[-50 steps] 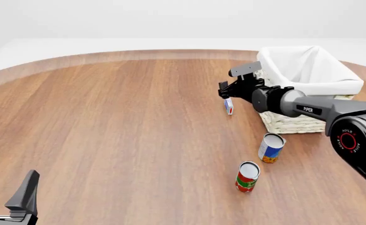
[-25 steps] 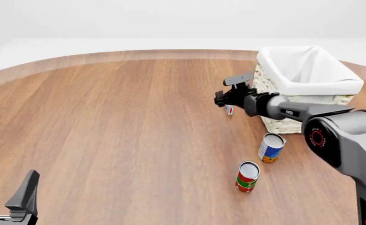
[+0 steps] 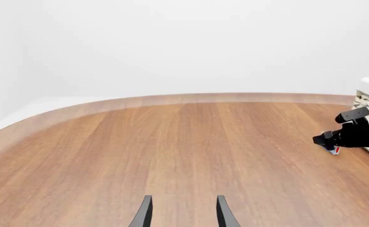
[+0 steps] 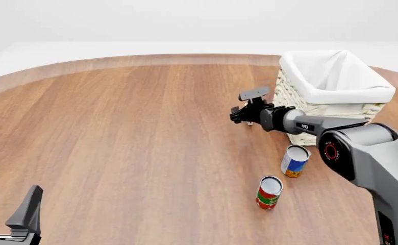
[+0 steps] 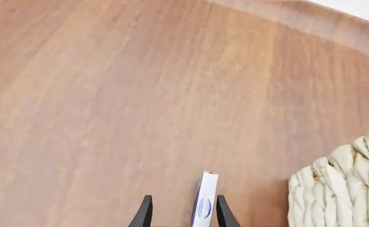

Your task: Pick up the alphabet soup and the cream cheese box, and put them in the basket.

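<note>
cream cheese box [image 5: 203, 205], one; two cans.

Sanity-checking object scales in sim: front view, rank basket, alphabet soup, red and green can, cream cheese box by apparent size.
1. basket, by far largest.
2. alphabet soup and red and green can: look alike, no ranking.
3. cream cheese box: smallest, mostly hidden behind the right gripper.

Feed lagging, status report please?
Right gripper open, fingers straddling cream cheese box. Left gripper open, idle. Alphabet soup on table, beside basket. Nothing blocking.
</note>
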